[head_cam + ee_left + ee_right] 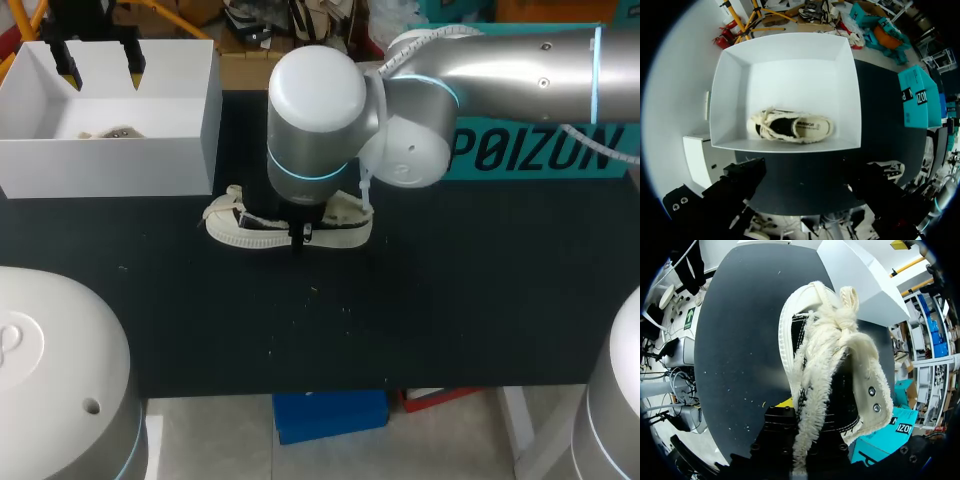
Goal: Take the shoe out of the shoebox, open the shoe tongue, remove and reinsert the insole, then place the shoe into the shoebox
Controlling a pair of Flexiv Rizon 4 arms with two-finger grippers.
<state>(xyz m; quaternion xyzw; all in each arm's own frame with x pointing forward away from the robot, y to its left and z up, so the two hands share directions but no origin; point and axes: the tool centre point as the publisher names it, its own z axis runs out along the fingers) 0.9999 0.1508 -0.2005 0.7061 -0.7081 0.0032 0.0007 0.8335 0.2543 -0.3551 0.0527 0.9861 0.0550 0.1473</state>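
A cream, frayed-edge shoe (250, 228) sits upright on the black table, just right of the white shoebox (190, 150). My right arm comes in over it, and my right gripper (298, 236) is down at the shoe's opening. Close up, the shoe (860, 365) fills the right wrist view. My right gripper (801, 412) is shut at its frayed lace strip, with one yellow tip showing beside it. A second matching shoe (790, 129) lies inside the shoebox (730, 90). My left gripper (810, 187) hangs wide open above the box's near wall, holding nothing.
A teal box (540, 150) stands at the back right of the table. The shoebox takes up the back left corner. Bare black tabletop (400, 320) stretches in front of the shoe toward the near edge.
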